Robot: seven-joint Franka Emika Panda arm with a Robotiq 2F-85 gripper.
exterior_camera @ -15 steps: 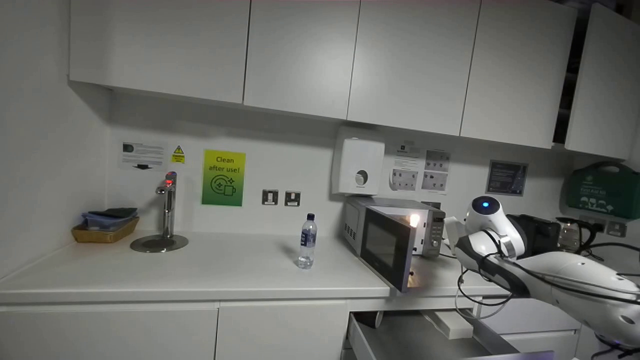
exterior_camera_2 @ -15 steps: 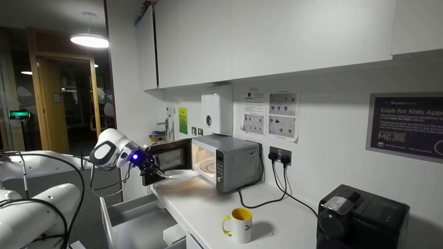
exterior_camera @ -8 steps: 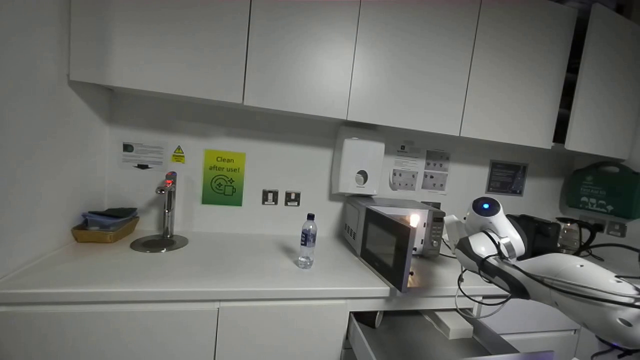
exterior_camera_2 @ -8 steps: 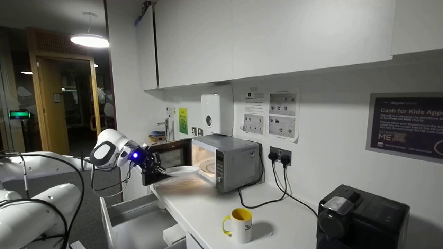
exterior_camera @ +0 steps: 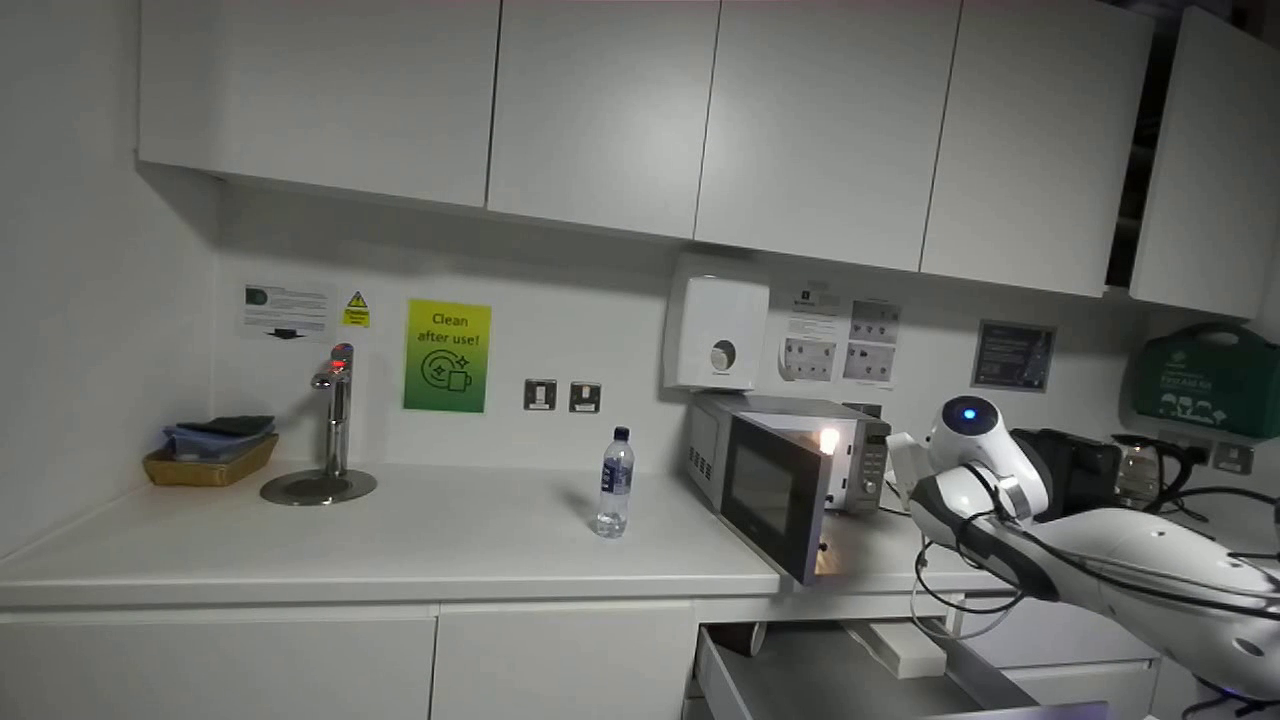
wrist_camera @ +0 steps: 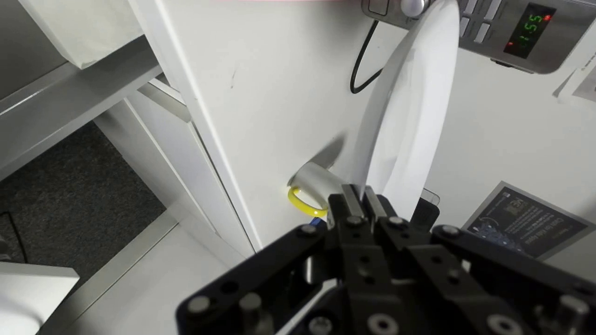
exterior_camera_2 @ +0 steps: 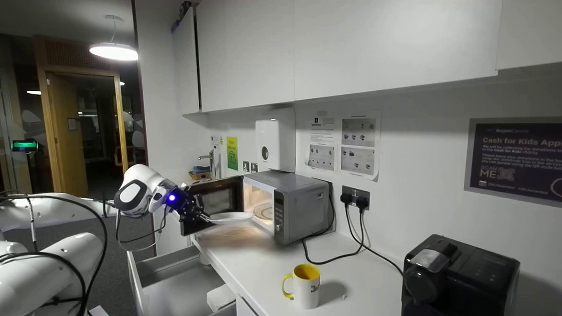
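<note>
You are grasping the plate (wrist_camera: pixel 414 107) by its rim, and the fingers (wrist_camera: pixel 352 202) are clenching its near edge. In an exterior view, the plate is hovering nearly level above the worktop (exterior_camera_2: pixel 259 252), in front of the microwave (exterior_camera_2: pixel 303 208) and outside its lit opening, with the turntable (exterior_camera_2: pixel 263 211) showing inside. The door (exterior_camera: pixel 770 490) is standing wide, reaching past the worktop's front edge. In your wrist view, the plate's far end is showing just beside the knob (wrist_camera: pixel 412 6), while green digits are glowing on the display (wrist_camera: pixel 530 30).

Below the worktop, the drawer (exterior_camera_2: pixel 175 285) is sitting pulled out, with a white box (exterior_camera_2: pixel 221 297) lying in it. The mug (exterior_camera_2: pixel 306 287), white with a yellow handle, is standing upright on the worktop, and the coffee machine (exterior_camera_2: pixel 461 281) is standing farther along. On the opposite side of the microwave, the bottle (exterior_camera: pixel 615 485) is standing upright, its cap on. Beyond it, the tap (exterior_camera: pixel 338 410) is rising near the basket (exterior_camera: pixel 205 472). The dispenser (exterior_camera: pixel 715 330) is hanging on the wall just above the microwave.
</note>
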